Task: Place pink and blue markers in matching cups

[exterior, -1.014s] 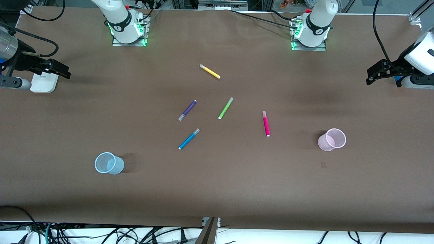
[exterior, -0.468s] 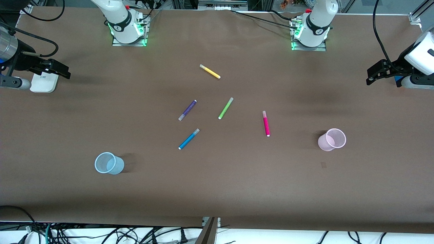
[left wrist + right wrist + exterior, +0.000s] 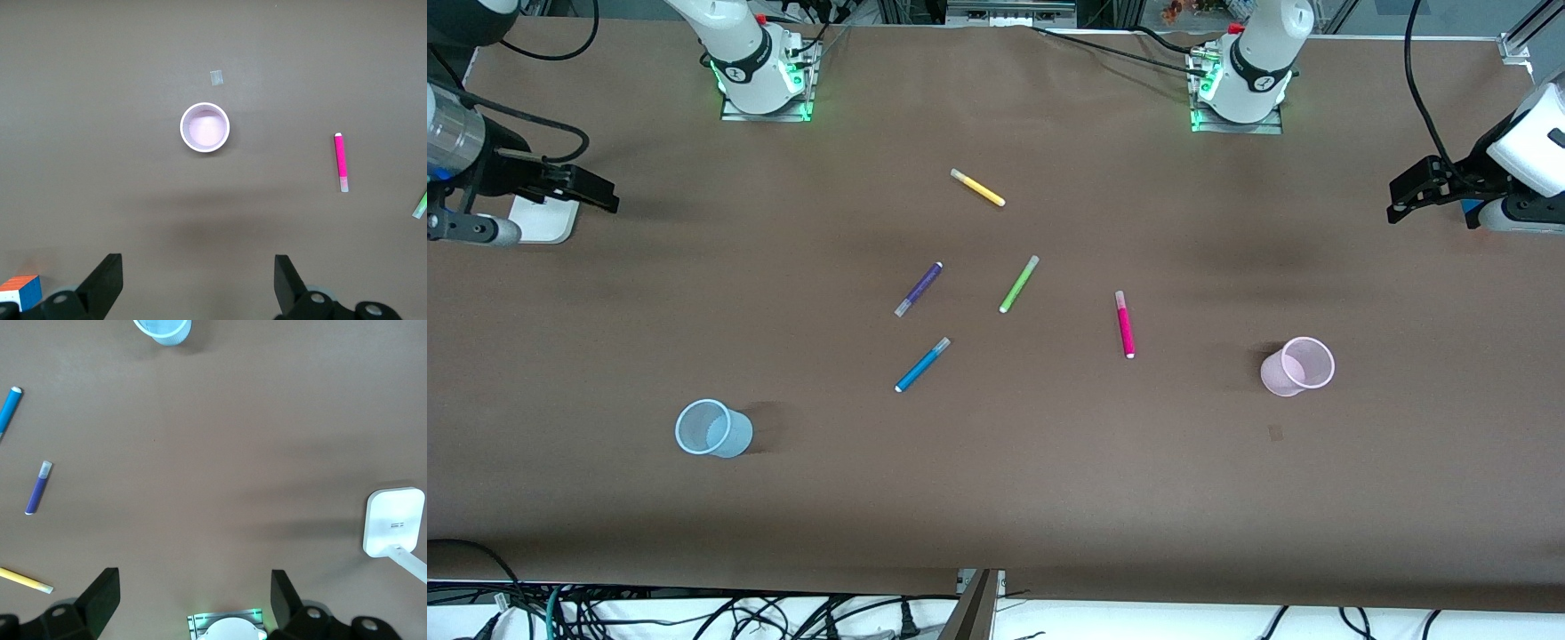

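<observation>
A: Which step is this?

B: The start, I'd judge. All five markers lie on the table (image 3: pixel 605 533) and both cups stand empty. The left gripper (image 3: pixel 195 283), fingers spread and holding nothing, hangs over its own end of the table; the right gripper (image 3: pixel 193 600), likewise spread and empty, hangs over the right arm's end.

A: Next move?

B: Probably each arm reaches in: the pink marker (image 3: pixel 1125 324) and pink cup (image 3: pixel 1297 365) lie toward the left gripper, the blue marker (image 3: pixel 921 365) and blue cup (image 3: pixel 712 428) toward the right gripper.

A: Anything only one view shows?

B: The left wrist view looks straight into the pink cup: empty. Only the right wrist view shows the white device (image 3: pixel 393 523) whole.
</observation>
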You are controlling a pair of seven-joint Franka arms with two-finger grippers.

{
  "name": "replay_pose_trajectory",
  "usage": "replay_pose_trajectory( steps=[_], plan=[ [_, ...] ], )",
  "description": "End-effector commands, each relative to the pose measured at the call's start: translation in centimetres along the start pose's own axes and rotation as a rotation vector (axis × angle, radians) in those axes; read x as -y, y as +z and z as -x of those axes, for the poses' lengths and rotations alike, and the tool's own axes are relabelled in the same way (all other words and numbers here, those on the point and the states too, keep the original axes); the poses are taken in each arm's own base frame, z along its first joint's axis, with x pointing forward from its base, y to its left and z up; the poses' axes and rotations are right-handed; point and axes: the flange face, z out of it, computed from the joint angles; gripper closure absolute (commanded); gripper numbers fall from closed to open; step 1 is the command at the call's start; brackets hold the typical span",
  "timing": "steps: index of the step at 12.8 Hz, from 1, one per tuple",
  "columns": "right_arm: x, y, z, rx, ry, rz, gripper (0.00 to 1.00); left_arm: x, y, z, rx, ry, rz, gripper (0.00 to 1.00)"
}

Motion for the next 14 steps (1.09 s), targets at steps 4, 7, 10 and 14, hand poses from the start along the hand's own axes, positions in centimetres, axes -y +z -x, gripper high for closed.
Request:
replay_pose_trajectory(
  steps=[4, 7, 10, 14],
  plan=[
    [0.4, -0.1, -1.1, -0.023, -0.058, -0.018, 0.0, 0.0, -0.4, 0.2, 0.005, 0.023, 0.006, 0.0],
    [4.3, 0.7, -1.8, -0.053, -0.092, -0.012, 0.0, -0.1, -0.3, 0.3, 0.015, 0.024, 0.006, 0.0],
    [9.3, 3.5, -3.7, -0.07, 0.076, -0.035, 0.0, -0.5, -0.2, 0.3, 0.016, 0.027, 0.006, 0.0],
    [16.9, 10.4, -7.4, -0.105, 0.252, -0.072, 0.0, -1.2, 0.1, 0.4, 0.042, 0.03, 0.008, 0.0]
  ],
)
